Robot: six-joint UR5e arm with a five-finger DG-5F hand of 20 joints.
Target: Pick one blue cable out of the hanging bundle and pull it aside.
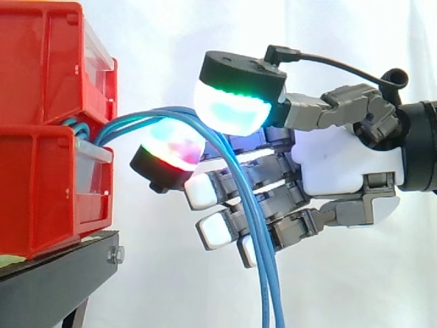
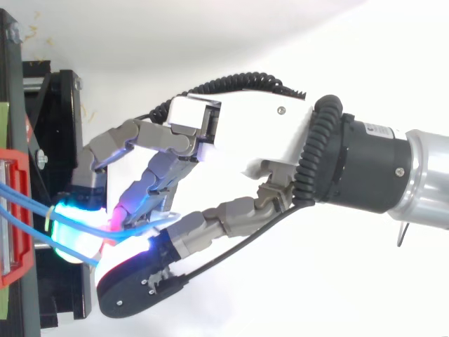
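The thin blue cables [image 1: 266,287] leave the gap between the stacked red plastic bins [image 1: 41,184], arch to the right, then hang with their long axis nearly straight down, crossing in front of the fingers. The robot hand [image 1: 334,160] reaches level toward the bins, its glowing thumb and finger pads pinching the cables near the arch's crest.
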